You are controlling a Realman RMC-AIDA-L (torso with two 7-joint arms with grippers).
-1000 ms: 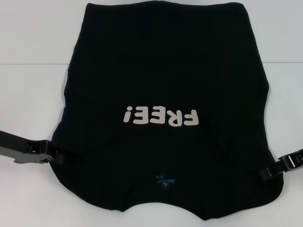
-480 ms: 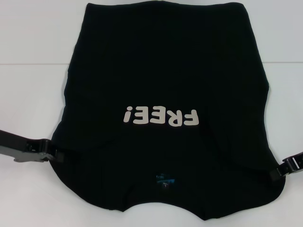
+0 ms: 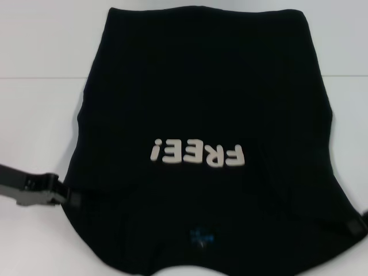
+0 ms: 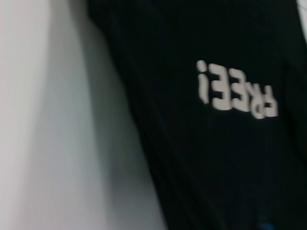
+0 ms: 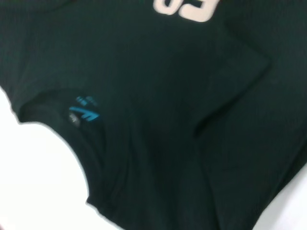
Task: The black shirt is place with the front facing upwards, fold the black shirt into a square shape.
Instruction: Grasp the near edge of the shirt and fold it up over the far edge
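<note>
Since a second ago, nearer the camera and larger in the head view: black shirt [image 3: 201,103], its collar end now running off the near edge of the picture. Slipped further outward on the right, with only a dark tip left at the picture's side: right gripper [image 3: 361,223]. Higher and a little further left than before: left gripper [image 3: 68,196].

Large, plain black, short-sleeved, spread front side up on a white table [image 3: 34,132]. Pale block lettering [image 3: 196,154] reading "FREE!" across the chest, upside down from the robot's side. Small blue neck label [image 3: 201,237] just inside the collar, close to the table's near edge. Hem toward the far edge. Soft creases fanning from the collar toward both sleeves.

Left gripper at the shirt's left sleeve edge, near the table's near left corner, touching the cloth; closed on the fabric. Right gripper at the right sleeve edge, near the near right corner, mostly out of view; likewise closed on the fabric.

Left wrist view: lettering and bare tabletop beside the shirt's side edge. Right wrist view: collar curve and blue label.
</note>
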